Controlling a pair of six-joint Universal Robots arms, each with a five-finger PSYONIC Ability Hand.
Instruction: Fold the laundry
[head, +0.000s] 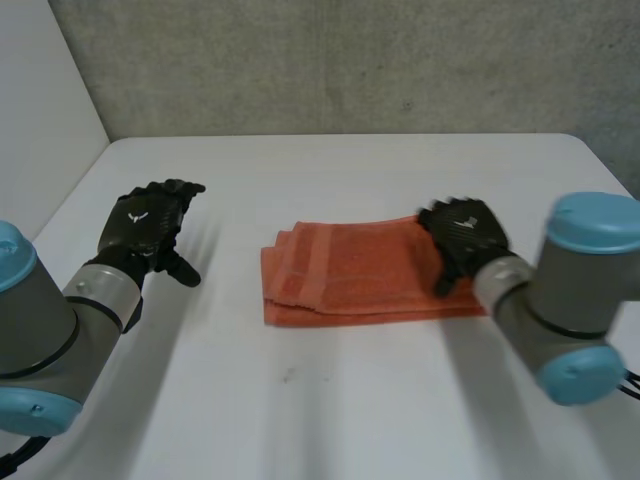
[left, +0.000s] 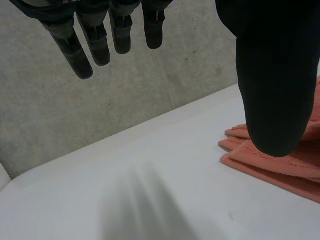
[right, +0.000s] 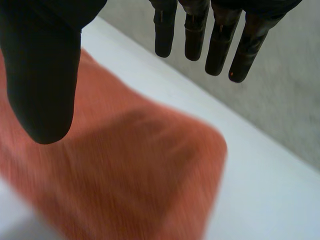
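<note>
While the orange towel (head: 350, 275) lies folded in layers on the tabletop (head: 330, 400), the right hand (head: 462, 238) is over its right end and the left hand (head: 148, 222) well apart — both straight-fingered, holding nothing — so folding appears nearly done.

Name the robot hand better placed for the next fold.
Right. The right robot hand is open over an end of the orange towel; the left robot hand is open over bare table, apart from it.
</note>
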